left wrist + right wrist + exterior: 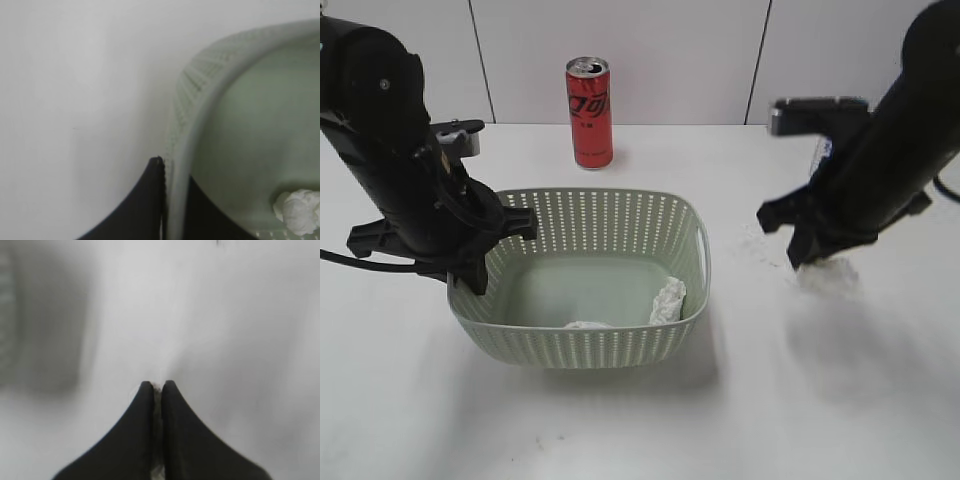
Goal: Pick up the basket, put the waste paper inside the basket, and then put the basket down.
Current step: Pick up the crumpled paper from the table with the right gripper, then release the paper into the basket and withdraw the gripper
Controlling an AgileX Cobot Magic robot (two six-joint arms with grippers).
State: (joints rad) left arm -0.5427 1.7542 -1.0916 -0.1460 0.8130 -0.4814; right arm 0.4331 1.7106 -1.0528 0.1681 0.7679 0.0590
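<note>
The pale green basket (600, 345) is in the middle of the table. My left gripper (470, 272) is shut on its left rim, one jaw outside and one inside, as the left wrist view shows (175, 172) on the basket wall (197, 75). Two white waste paper wads lie inside, one at the front right (668, 300) and one at the front (588, 325); one also shows in the left wrist view (300, 210). My right gripper (810, 258) (156, 386) is to the right of the basket, shut on a third wad (828, 272), which is blurred.
A red drink can (589, 112) stands upright behind the basket near the back wall. A white-and-blue thing (820, 150) is mostly hidden behind my right arm. The white tabletop (650, 430) spreads in front of the basket.
</note>
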